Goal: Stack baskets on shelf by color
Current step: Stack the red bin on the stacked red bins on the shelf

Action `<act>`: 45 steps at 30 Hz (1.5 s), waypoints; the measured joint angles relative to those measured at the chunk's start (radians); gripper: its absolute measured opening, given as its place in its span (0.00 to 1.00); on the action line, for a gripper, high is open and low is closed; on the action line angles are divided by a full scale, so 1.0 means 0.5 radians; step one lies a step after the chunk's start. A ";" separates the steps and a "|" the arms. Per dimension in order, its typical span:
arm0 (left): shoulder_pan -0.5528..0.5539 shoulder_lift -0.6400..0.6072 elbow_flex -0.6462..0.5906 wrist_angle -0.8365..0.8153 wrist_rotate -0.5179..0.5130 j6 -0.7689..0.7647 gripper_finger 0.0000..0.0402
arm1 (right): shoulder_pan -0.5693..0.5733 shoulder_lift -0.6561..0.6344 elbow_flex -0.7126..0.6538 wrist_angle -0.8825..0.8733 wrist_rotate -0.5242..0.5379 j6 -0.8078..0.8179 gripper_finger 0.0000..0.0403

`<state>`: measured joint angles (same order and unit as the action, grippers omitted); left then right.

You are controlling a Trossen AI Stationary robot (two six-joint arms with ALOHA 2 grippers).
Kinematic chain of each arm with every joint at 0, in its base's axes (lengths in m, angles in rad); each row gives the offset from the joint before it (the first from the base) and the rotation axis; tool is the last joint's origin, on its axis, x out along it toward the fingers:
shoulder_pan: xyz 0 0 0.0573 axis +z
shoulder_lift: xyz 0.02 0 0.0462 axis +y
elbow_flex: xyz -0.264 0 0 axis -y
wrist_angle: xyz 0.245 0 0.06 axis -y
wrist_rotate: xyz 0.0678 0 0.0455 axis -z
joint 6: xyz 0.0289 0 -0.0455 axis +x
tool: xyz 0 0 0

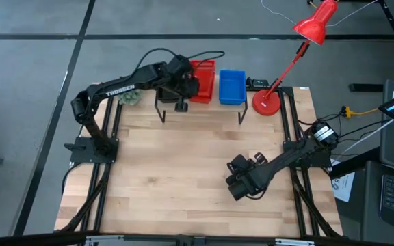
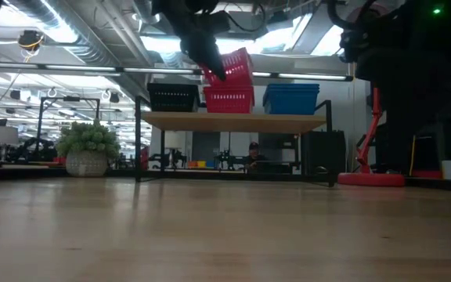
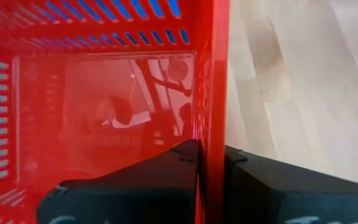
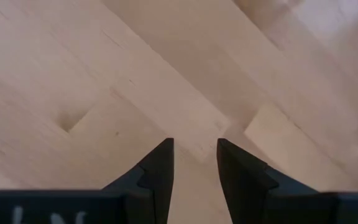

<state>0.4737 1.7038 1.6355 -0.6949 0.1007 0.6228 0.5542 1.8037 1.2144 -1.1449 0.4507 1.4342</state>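
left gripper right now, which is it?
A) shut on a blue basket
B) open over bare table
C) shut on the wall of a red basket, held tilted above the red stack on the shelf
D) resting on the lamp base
C: the left gripper pinches the wall of the red basket, which hangs tilted above the red stack on the shelf.

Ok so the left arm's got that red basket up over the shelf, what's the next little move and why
Probably ease the left gripper down so the tilted red basket nests into the red stack on the shelf, then let go. The gripper is shut on the basket's wall and holds it just above the stack, between the black baskets and blue baskets. The right gripper waits open over the table.
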 joint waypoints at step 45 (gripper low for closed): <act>-0.115 0.012 0.002 -0.023 -0.233 -0.336 0.00 | -0.014 0.000 0.000 0.007 -0.053 -0.059 0.30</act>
<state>0.4160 1.7096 1.6363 -0.7063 -0.0158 0.4550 0.5472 1.8037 1.2144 -1.1416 0.4240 1.4047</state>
